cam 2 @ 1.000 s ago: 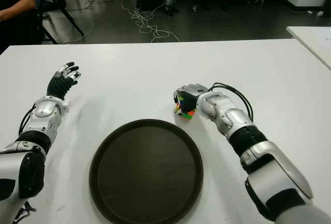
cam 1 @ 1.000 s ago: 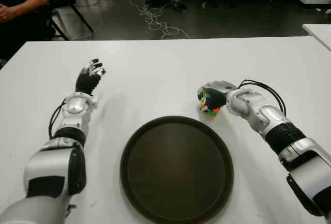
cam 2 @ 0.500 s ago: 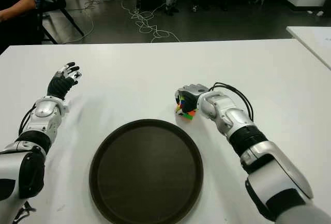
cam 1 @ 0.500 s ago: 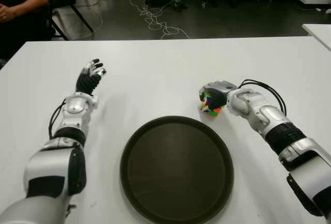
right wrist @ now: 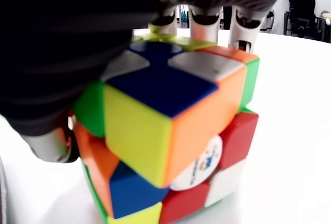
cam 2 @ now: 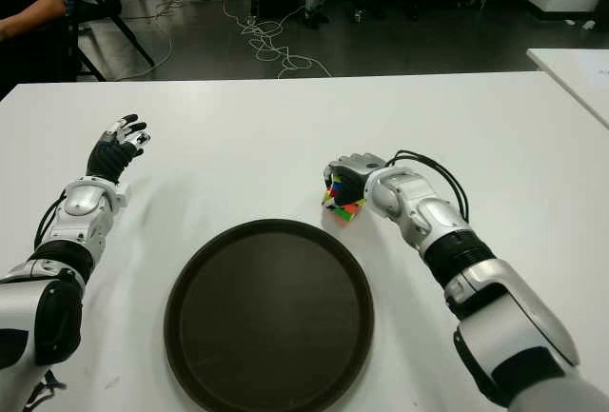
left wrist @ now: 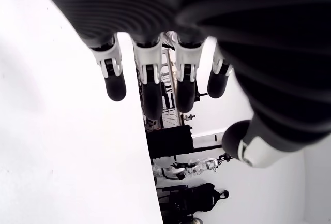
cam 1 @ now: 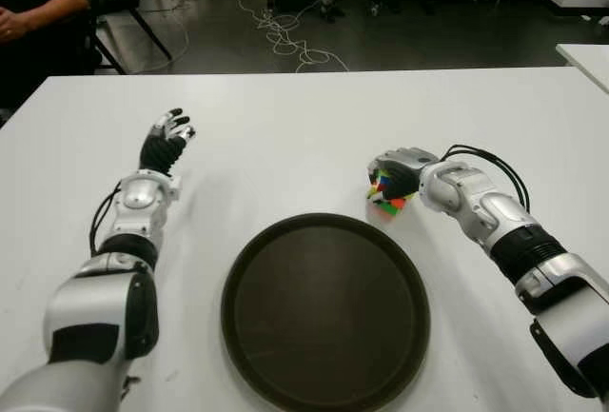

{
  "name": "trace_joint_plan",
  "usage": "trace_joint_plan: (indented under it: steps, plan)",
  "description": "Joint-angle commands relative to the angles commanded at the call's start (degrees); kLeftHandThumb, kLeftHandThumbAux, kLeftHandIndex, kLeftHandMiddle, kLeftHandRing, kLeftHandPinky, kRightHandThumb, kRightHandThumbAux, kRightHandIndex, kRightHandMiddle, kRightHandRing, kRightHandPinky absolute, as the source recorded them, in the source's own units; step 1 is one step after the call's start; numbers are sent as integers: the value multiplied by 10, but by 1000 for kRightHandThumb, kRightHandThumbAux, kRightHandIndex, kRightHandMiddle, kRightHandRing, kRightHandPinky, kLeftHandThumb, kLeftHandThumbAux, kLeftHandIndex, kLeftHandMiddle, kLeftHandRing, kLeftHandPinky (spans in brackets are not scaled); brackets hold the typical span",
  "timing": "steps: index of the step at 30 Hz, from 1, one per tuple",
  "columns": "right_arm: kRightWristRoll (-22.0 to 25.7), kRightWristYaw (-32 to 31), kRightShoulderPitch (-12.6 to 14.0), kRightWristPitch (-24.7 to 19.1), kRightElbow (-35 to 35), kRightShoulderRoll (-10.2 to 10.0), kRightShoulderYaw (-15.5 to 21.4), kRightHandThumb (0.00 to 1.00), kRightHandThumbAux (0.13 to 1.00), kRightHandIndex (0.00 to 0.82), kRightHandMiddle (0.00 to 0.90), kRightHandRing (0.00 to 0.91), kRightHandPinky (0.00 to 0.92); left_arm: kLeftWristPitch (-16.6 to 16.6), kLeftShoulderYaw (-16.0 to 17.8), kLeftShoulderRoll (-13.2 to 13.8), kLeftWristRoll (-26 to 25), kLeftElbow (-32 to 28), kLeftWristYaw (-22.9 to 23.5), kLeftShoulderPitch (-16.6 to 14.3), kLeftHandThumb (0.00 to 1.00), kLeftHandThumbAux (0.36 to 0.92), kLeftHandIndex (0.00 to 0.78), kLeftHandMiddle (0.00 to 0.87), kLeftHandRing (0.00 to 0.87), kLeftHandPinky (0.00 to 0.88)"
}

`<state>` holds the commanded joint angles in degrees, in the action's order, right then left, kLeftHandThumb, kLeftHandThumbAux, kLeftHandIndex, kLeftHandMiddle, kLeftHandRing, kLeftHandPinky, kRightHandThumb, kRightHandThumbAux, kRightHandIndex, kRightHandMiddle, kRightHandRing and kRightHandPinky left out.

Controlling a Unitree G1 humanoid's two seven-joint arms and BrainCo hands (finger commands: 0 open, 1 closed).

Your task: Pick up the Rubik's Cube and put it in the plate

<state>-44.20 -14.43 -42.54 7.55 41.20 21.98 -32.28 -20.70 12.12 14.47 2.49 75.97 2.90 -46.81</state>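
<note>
Barely anything has shifted over the last second: my right robot hand [cam 1: 395, 172] and the Rubik's Cube [cam 1: 385, 193] have crept a touch farther along the counter [cam 1: 285, 117], to my right, and the cube seems slightly more tilted than it was. My fingers are clenched over the top and far side of the cube, with the thumb on its near side; the wrist view shows it gripped, its lower edge close to the counter, though I cannot tell whether it is clear of the surface. It sits directly under my palm, just beyond the plate's [cam 1: 325, 309] far right rim and apart from it. So the move ahead, as I judge it, runs back toward me and a little to my left, up over that rim. My left robot hand [cam 1: 164, 141] shows well apart, far off on the plate's left side, fingers relaxed and holding nothing; the right is plainly the nearer one for this job
</note>
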Motion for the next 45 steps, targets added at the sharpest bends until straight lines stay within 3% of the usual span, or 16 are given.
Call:
trace_joint_plan:
  steps: [7, 11, 17, 33, 38, 45]
  plan:
    - [3, 4, 0, -1, -5, 1, 4, 942, 666, 432, 414, 493, 279, 1, 0, 0, 0, 0, 0, -1, 163, 570, 79, 157, 138, 107]
    - [7, 9, 4, 0, -17, 3, 10, 942, 666, 434, 409, 499, 318, 0, 1, -1, 0, 0, 0, 0, 172, 575, 78, 154, 137, 108]
    - [6, 26, 8, 9, -22, 3, 16, 937, 670, 349, 487, 536, 366, -3, 2, -2, -1, 0, 0, 0, 171, 576, 81, 158, 141, 113]
    - [8, 45, 26, 28, -65, 19, 30, 937, 670, 341, 495, 537, 425, -5, -8, -4, 8, 1, -10, 0, 153, 584, 72, 141, 127, 108]
    - [12, 8, 21, 12, -126, 31, 43, 938, 669, 346, 503, 529, 390, -4, -9, -5, 7, 2, -13, 0, 145, 571, 85, 156, 137, 107]
    - [6, -43, 22, -25, -239, 50, 68, 935, 672, 338, 491, 540, 433, -5, -11, -5, 6, 2, -11, 0, 143, 558, 82, 152, 139, 116]
